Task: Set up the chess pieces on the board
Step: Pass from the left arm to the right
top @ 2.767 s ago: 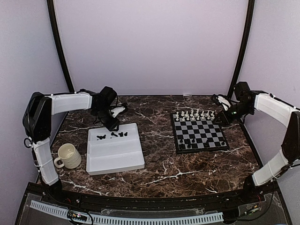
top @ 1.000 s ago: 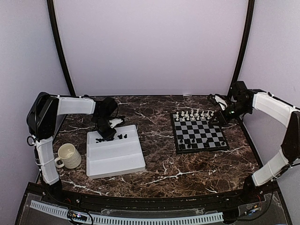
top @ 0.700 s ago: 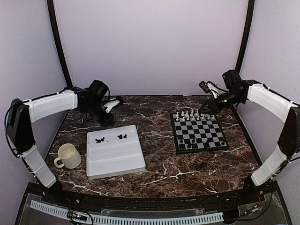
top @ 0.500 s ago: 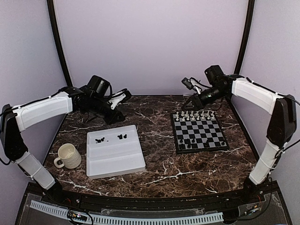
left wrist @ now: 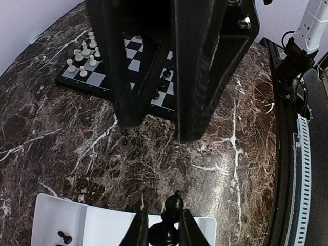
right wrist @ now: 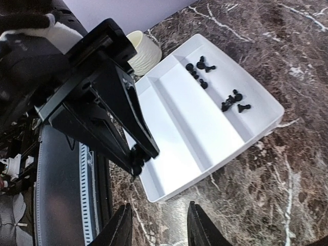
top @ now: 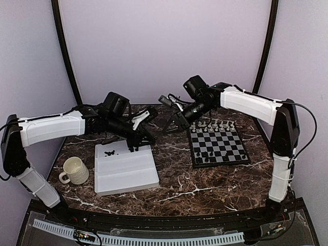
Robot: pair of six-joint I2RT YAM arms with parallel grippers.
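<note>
Both arms are swung in toward the middle of the top view since half a second ago. The left gripper [left wrist: 161, 233] is lifted off the white tray [top: 125, 174] and is held above its upper right corner. The right gripper [right wrist: 160, 228] is carried off the board [top: 218, 146] to a spot just left of it. The two tips are brought near each other but are kept apart.

A black piece [left wrist: 172, 205] is pinched between the left fingers. The right fingers are spread, with nothing between them. A handover across the gap is judged likely, since the tray lies at centre left and the board at centre right.

Other black pieces [right wrist: 201, 69] are left in two small clusters in the tray. White pieces [top: 212, 124] are lined along the board's upper edge, and a few black ones stand along its lower edge.

The kind of the held piece cannot be told; only a rounded head on a wider body is made out. In the left wrist view most of the board is blocked by the right gripper's dark body. In the right wrist view its own fingertips are in view at the bottom edge. In the top view the held piece is too small to be seen.
</note>
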